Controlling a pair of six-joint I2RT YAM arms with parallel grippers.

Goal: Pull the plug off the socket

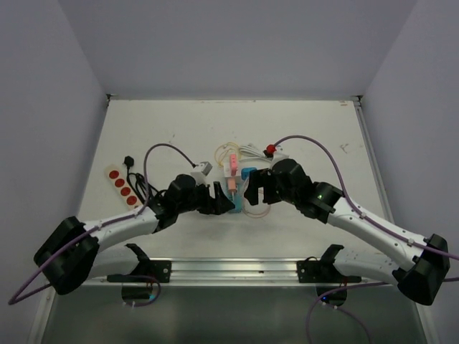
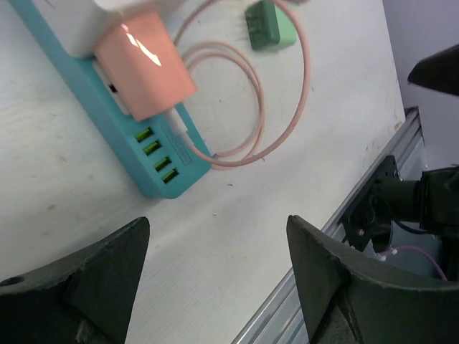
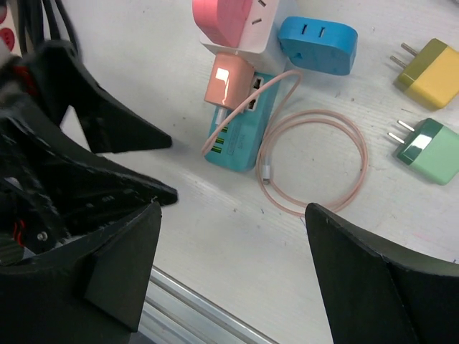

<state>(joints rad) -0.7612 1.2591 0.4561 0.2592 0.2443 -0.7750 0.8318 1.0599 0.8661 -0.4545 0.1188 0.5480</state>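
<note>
Two grippers flank a teal strip (image 3: 240, 132) at mid-table (image 1: 179, 129).

Far left: a white strip (image 1: 122, 187) with red sockets lies well apart from the work, with a black cord (image 1: 140, 183) bunched beside it.

Left gripper (image 1: 224, 201): just left of the teal strip. Its jaws are spread wide with nothing between them. In its wrist view both fingers (image 2: 93, 287) stand clear of the strip, which lies ahead of them.

Pink plug (image 2: 143, 64): seated in the teal strip, beside the row of green ports at the strip's near end. Neither gripper touches it.

Pink adapter (image 3: 233, 18): sits at the strip's far end, on a white cube, a little apart from the pink plug. Whether it is plugged in cannot be told.

Pink cable (image 3: 315, 165): runs from the strip and lies in a loop on the table to the right.

Right gripper (image 1: 252, 190): just right of the strip, jaws wide and empty. Its fingers (image 3: 373, 272) frame the strip's end and the loop.

Further right: a blue adapter (image 3: 319, 36) is plugged into the white cube's side; a yellow plug (image 3: 430, 72) and a green plug (image 3: 430, 150) lie loose and apart from one another.
</note>
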